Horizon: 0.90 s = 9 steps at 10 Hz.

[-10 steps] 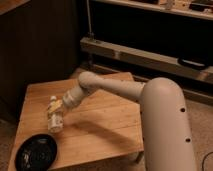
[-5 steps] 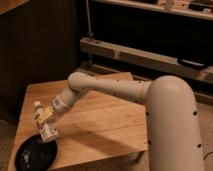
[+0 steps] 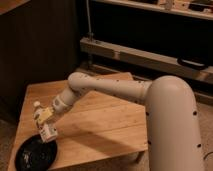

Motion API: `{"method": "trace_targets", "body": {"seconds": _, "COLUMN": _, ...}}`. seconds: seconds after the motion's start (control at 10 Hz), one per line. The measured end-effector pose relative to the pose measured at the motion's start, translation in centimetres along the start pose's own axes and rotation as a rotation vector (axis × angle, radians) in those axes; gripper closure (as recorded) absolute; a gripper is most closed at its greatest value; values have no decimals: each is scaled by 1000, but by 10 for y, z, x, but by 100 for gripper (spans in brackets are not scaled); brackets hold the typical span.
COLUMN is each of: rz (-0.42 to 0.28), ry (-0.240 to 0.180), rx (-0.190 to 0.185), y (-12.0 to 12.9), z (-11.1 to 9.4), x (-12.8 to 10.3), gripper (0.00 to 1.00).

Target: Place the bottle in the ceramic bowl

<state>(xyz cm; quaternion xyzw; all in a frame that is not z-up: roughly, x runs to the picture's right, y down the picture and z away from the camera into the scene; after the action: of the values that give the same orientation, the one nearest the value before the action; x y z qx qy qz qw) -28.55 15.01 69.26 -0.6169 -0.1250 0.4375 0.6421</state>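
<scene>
In the camera view, the only one, the white arm [image 3: 115,90] reaches from the robot's bulky body at the right, down and leftward across the wooden tabletop [image 3: 100,120]. Its tool [image 3: 45,124] hangs over the tabletop's front left corner, just above the far rim of the ceramic bowl [image 3: 34,155]. The tool is pressed together on the bottle [image 3: 41,116], pinching it around its middle, so the white cap points up and to the left and the body tilts rather than standing straight. The bottle is off the tabletop, held in the air, with its lower end near the bowl's upper right edge but, as far as I can tell, not yet touching it.

The bowl is black, shallow and glossy, sitting close to the tabletop's corner, and part of it runs toward the lower edge of the view.

My judgement is that the bottle is nearly placed but sits over the rim, not the middle. If the tool lets go here, the bottle could strike the rim and tip outward onto the wood, or roll off the corner to the floor. A shallow, slick bowl gives little wall to stop a round bottle. Pressing down on the rim could also tilt or slide the bowl toward the edge.
</scene>
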Motion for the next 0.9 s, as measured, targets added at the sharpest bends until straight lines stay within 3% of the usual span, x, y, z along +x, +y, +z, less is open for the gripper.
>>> {"method": "trace_targets", "body": {"seconds": 0.4, "rz": -167, "ry": 39, "rx": -86, "y": 26, "z": 44, "x": 18, "gripper": 100}}
{"method": "trace_targets", "body": {"seconds": 0.6, "rz": -199, "ry": 57, "rx": -97, "y": 27, "z": 52, "x": 21, "gripper": 98}}
{"method": "trace_targets", "body": {"seconds": 0.9, "rz": -260, "ry": 102, "rx": -80, "y": 33, "z": 68, "x": 33, "gripper": 71}}
